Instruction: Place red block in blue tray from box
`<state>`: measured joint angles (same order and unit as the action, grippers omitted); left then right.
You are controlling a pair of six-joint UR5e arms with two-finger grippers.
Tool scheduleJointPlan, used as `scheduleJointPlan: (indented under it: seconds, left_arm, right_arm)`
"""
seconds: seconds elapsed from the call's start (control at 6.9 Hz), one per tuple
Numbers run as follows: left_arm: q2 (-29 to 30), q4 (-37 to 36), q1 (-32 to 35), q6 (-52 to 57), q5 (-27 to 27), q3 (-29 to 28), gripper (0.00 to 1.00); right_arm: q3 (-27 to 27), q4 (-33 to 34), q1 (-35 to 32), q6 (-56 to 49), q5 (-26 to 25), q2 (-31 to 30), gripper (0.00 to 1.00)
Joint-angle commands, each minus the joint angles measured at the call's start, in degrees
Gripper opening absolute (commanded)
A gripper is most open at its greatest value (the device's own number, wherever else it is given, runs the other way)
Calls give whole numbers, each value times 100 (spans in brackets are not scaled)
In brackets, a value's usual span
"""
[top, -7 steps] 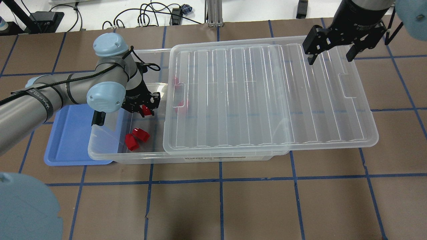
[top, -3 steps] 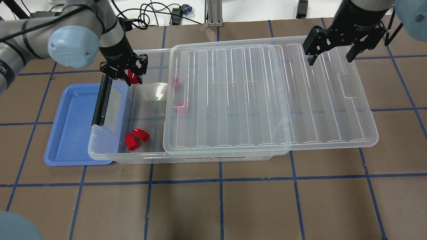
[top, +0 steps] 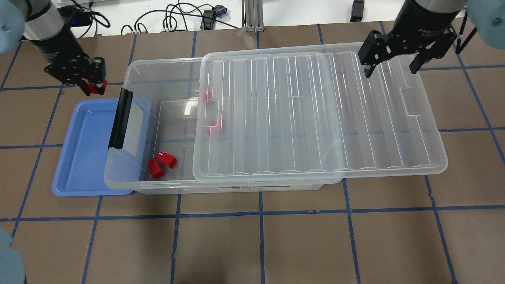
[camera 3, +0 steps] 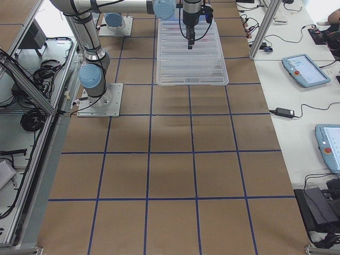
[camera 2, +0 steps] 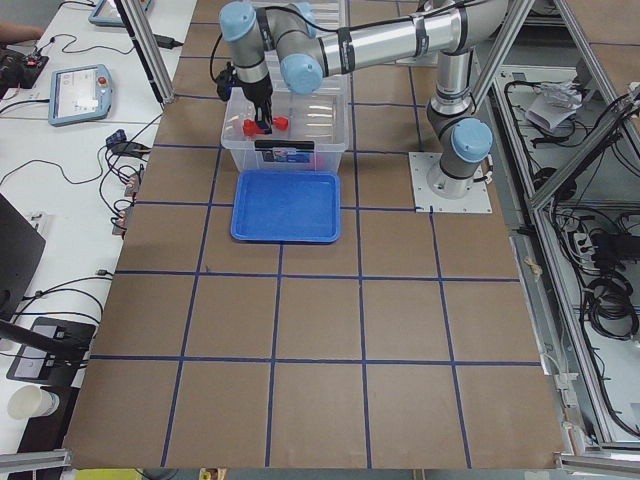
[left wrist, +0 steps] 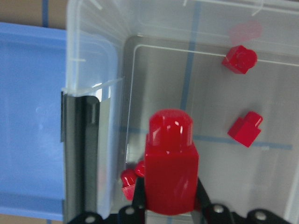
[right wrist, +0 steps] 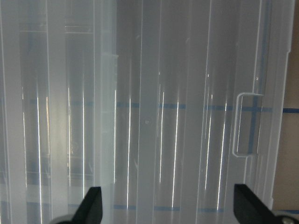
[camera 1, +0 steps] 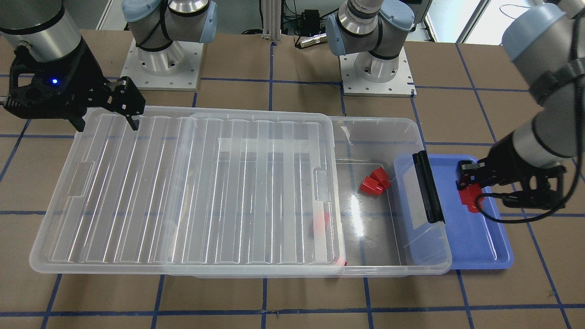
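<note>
My left gripper (top: 92, 83) is shut on a red block (top: 96, 87) and holds it in the air past the box's latch end. In the front-facing view the block (camera 1: 468, 199) hangs over the blue tray (camera 1: 477, 240). The left wrist view shows the block (left wrist: 170, 172) between the fingers. The blue tray (top: 83, 152) lies partly under the end of the clear box (top: 136, 179). The box's lid (top: 315, 114) is slid to the right, which leaves the left end open. My right gripper (top: 392, 65) is open above the lid's far right corner.
Two loose red blocks (top: 161, 163) lie in the box's open end, and two more (top: 215, 124) show through the lid. The black latch (top: 119, 118) stands on the box's short end beside the tray. Cables run along the far table edge.
My left gripper has lifted the red block out of the box and carried it left, past the latch end and towards the tray. The right arm has not moved.
</note>
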<state>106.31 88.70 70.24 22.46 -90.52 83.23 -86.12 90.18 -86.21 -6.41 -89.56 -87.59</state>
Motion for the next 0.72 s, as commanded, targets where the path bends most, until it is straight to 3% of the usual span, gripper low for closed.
scheduleJointPlan:
  seconds: [0.0, 0.14, 0.29, 0.58]
  left_arm:
    - [300, -1117, -993, 1311, 244, 882, 0]
    - [537, -2466, -995, 1427, 245, 1514, 0]
    - [644, -3193, -995, 1445, 237, 1973, 0]
    - [758, -3210, -995, 1393, 245, 2162, 0]
  right_arm:
    - [-1, 0, -9, 0, -9, -3, 100]
    - [-10, 0, -1, 0, 0, -21, 100]
    - [-1, 0, -1, 0, 0, 14, 100]
    - [-10, 9, -1, 0, 18, 14, 100]
